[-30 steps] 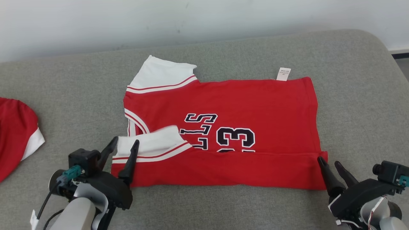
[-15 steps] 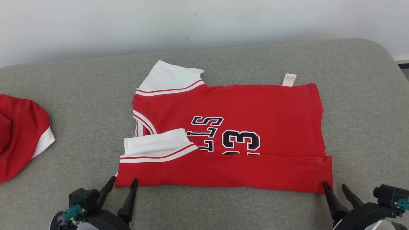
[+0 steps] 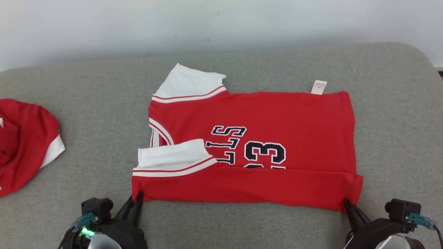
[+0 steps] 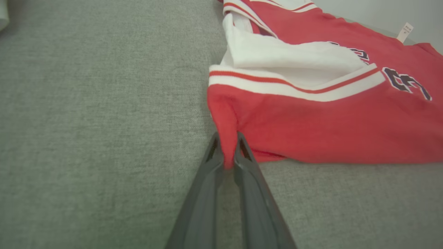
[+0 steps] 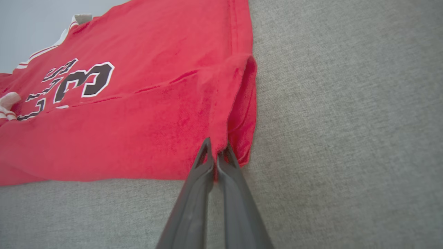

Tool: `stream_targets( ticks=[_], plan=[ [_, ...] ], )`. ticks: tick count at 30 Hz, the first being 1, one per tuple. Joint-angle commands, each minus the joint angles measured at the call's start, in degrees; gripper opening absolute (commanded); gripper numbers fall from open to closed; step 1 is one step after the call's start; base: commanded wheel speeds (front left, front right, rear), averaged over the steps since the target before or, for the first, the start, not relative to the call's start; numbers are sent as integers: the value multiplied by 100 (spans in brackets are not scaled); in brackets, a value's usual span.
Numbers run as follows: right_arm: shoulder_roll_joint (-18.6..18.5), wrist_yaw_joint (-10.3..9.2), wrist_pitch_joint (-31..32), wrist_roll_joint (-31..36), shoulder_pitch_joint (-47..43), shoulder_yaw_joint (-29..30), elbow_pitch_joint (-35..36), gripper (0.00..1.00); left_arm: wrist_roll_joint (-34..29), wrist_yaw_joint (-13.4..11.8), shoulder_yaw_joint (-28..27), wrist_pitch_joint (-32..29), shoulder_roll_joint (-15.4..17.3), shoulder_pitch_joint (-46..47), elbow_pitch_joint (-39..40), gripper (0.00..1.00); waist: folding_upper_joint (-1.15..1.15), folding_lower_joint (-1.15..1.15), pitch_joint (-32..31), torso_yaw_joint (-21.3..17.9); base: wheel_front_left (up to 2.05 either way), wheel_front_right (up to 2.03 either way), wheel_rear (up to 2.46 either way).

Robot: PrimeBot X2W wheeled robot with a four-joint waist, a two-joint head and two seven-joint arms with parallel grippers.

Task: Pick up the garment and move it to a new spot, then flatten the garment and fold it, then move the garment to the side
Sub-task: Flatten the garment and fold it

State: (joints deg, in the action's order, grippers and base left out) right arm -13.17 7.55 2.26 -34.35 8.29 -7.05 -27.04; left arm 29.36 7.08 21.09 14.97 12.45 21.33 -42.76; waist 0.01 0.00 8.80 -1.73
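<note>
- Head view: the red garment is lying spread on the grey cushion, its near long edge folded up over part of the black "23" print. A white sleeve is pointing toward the pale wall, and the other white sleeve is lying folded onto the red front.
- A small white label is sticking out from the garment's far edge, toward the right.
- The left hand is pinching the garment's near left corner, and the right hand is pinching its near right corner. Both are narrow around the cloth.
- A second red garment with white trim is lying bunched at the cushion's far left, well apart from the first.
- Left wrist view: the 2 dark fingers are squeezing a pulled-up peak of red cloth between their tips, just below the striped white sleeve band. The corner is lifting slightly off the cushion.
- Right wrist view: the right hand's fingers are closing tightly on the folded hem corner, with red cloth showing between the tips. The layers beside them are gaping open a little.
</note>
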Motion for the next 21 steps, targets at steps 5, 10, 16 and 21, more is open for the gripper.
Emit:
stream_targets(
  ticks=[5, 10, 16, 21],
  plan=[
    [-116, -14, -185, -155, -74, -138, -133, 0, 104, 26, -1, 22, -43, -177, -119, 0, -1, 0, -506, 200, 0, 0, 0],
    [-193, -14, -205, -336, -457, -112, 6, 0, 133, 20, -81, 21, -77, -626, 140, 0, -1, 0, -882, 391, 0, 0, 0],
    [-269, -14, -20, -387, -1073, 13, 500, 0, 38, -74, -188, 22, -144, -1332, 738, 0, -1, 0, -981, 531, 0, 0, 0],
    [-324, -14, 222, -303, -1481, 232, 948, 0, 9, -215, -236, 22, -228, -1898, 1245, 0, -1, 0, -957, 531, 0, 0, 0]
  ],
)
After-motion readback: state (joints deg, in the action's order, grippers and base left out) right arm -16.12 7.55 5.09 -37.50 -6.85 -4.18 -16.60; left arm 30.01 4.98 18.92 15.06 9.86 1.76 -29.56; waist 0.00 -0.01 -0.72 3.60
